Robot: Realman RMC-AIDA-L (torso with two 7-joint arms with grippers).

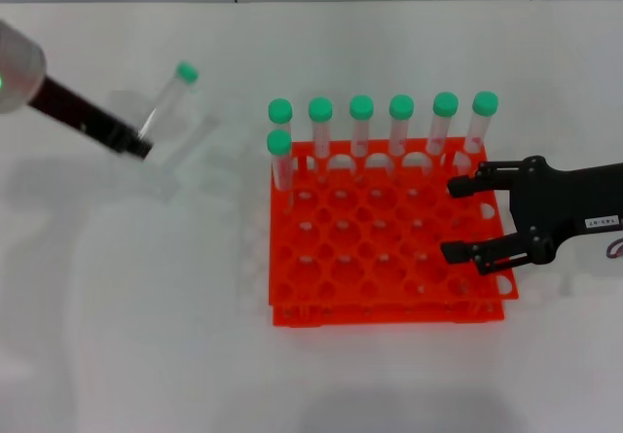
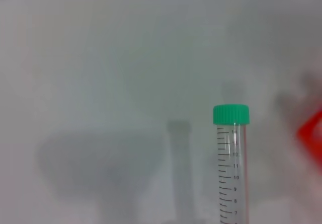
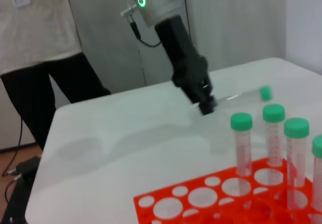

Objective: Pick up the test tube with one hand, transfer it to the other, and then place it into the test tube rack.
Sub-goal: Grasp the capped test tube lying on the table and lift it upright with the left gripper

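Left tool (image 1: 136, 145) clamps test tube (image 1: 167, 101) aloft; right tool (image 1: 465, 219) wide over rack (image 1: 389, 306)

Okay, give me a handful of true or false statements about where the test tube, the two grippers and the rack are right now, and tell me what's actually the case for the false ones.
1. The left gripper holds the test tube in the air, off to the left of the test tube rack. True.
2. The held tube has a blue cap. False: its cap is green.
3. The right gripper is open over the rack's right edge. True.
4. The right gripper grips a tube. False: nothing is between its fingers.
5. Seven green-capped tubes stand in the rack. True.
6. The rack is yellow. False: it is orange-red.
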